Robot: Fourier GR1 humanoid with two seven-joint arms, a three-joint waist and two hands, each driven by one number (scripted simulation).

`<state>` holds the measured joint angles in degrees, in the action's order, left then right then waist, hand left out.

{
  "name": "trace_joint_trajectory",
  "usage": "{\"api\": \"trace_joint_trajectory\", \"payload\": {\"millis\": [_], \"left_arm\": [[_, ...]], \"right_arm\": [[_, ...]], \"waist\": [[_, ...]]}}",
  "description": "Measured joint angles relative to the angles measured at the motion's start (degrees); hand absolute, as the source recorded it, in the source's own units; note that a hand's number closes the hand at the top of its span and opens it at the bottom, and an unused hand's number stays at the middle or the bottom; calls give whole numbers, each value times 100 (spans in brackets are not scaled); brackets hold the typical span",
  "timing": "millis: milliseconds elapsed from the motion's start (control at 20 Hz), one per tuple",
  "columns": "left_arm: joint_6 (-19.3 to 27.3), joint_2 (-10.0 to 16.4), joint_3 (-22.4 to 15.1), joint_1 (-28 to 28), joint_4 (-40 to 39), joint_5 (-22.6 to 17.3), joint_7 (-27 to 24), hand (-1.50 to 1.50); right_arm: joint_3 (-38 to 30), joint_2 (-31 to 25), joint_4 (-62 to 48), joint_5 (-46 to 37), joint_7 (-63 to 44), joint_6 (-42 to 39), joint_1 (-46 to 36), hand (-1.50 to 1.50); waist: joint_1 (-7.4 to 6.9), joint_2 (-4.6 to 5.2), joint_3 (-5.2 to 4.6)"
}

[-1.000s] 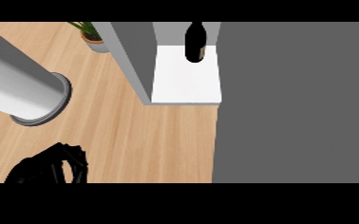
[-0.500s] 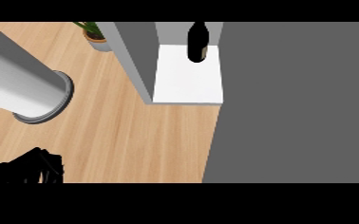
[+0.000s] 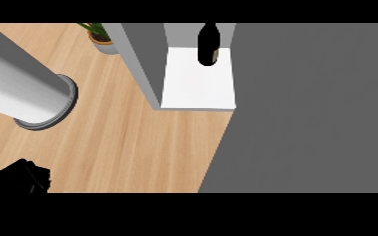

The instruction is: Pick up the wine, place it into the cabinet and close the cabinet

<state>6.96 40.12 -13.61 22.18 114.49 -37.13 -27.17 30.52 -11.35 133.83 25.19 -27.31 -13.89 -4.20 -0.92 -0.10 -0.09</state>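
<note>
The dark wine bottle (image 3: pixel 209 45) stands upright at the back of the open cabinet, on its white shelf (image 3: pixel 198 86). The cabinet's grey side wall (image 3: pixel 140 60) rises to the left of the shelf. A broad grey door panel (image 3: pixel 303 115) fills the right of the head view, and its edge lies along the shelf's right side. Only a small black part of my left hand (image 3: pixel 28 177) shows in the lower left corner, far from the bottle. My right hand does not show.
A thick grey cylinder (image 3: pixel 29 92) with a rimmed end stands upright at the left of the wooden counter (image 3: pixel 133 145). A small potted plant (image 3: pixel 100 37) stands at the back, just left of the cabinet.
My left hand has slid down and left, almost out of the view. The grey door panel's lower edge has crept a little to the left. The bottle has not moved.
</note>
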Motion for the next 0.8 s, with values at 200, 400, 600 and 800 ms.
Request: {"api": "trace_joint_trajectory", "payload": {"millis": [200, 400, 600, 800], "left_arm": [[-137, -57, 130, 94, 9, 25, 48, 150], [-397, -132, 283, 249, -46, 75, -13, 150], [-626, -181, 467, 292, -50, 34, 50, 150], [-660, -296, 566, 247, -13, 90, 200, 150]], "right_arm": [[94, 638, -299, -155, -621, 562, -1089, 150], [201, 941, -847, -232, -673, 1111, -1973, 150], [133, 1045, -1422, -51, -674, 1668, -2820, 150], [120, 1084, -2116, 126, -352, 2099, -3443, 150]], "waist": [[-5, 2, 1], [-2, 2, 4], [-4, 5, 8], [-1, 5, 13]]}}
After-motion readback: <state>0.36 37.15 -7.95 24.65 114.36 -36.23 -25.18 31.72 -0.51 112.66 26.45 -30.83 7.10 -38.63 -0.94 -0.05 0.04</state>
